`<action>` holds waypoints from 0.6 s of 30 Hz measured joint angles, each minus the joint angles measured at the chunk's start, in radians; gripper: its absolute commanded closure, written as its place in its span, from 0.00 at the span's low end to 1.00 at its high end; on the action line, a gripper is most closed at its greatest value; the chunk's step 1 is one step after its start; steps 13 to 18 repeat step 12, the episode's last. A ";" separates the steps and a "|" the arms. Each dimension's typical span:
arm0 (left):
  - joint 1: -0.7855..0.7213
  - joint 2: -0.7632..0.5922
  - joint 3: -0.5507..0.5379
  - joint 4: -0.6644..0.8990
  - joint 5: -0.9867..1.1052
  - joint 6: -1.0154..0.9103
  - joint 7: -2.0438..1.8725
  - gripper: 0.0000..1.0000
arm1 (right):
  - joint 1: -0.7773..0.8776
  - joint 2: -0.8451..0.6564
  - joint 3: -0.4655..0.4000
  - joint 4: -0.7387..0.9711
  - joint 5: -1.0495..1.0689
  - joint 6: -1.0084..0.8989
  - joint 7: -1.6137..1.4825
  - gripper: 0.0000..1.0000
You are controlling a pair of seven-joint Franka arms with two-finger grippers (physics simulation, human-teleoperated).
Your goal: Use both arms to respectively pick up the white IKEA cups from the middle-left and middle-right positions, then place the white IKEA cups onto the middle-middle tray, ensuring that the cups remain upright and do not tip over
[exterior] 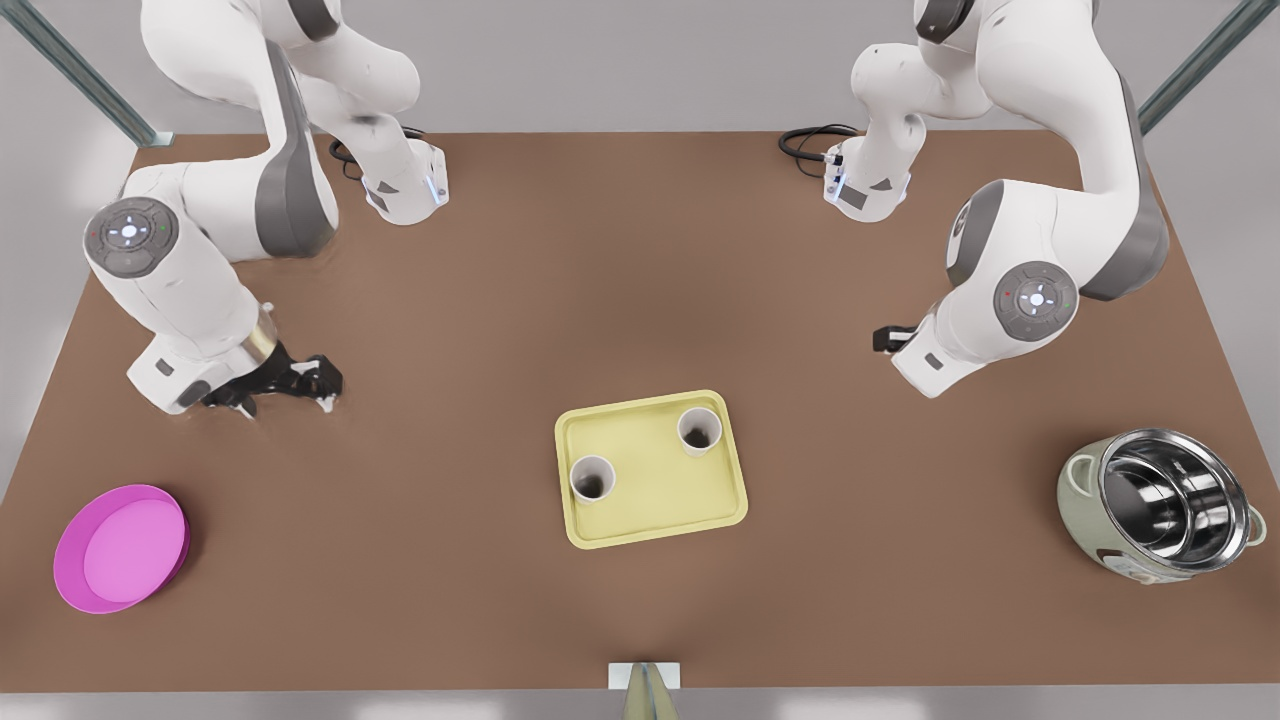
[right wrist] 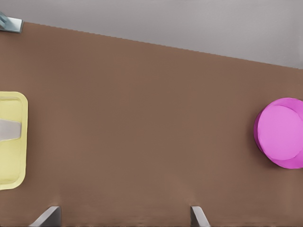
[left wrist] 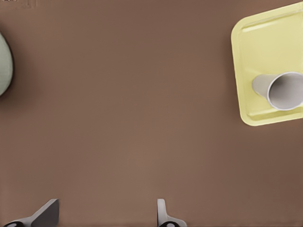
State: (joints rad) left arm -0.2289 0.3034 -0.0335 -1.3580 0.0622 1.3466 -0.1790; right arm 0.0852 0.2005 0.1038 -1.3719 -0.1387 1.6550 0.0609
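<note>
Both white IKEA cups are on the pale yellow tray and upright: one cup sits near the tray edge on the front view's left, the other cup toward its far corner, the two well apart. So the placing looks done, and what is in hand is the pull-away.

The left gripper rides the arm on the front view's right, going by the green-sided pot at the rim of its wrist view. Its fingers stand spread with bare brown table between them, nothing held, the tray off to one side.

The right gripper hangs low over the table on the front view's left, between the tray and the magenta bowl. Its fingertips are parted and empty; the black hardware in the front view is too cluttered to confirm more.

Next move, I'd judge: lift both arms clear and park, keeping wide of the cups so neither gets nudged over.
</note>
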 measured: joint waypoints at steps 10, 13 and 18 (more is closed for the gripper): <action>-0.016 0.000 0.000 0.000 0.004 -0.002 0.051 0.00 | -0.035 -0.230 -0.031 -0.186 0.030 -0.177 -0.056 0.00; -0.017 0.000 0.000 0.001 0.003 -0.002 0.057 0.00 | -0.035 -0.232 -0.044 -0.196 0.032 -0.189 -0.064 0.00; -0.017 0.000 0.000 0.001 0.003 -0.002 0.057 0.00 | -0.035 -0.232 -0.044 -0.196 0.032 -0.189 -0.064 0.00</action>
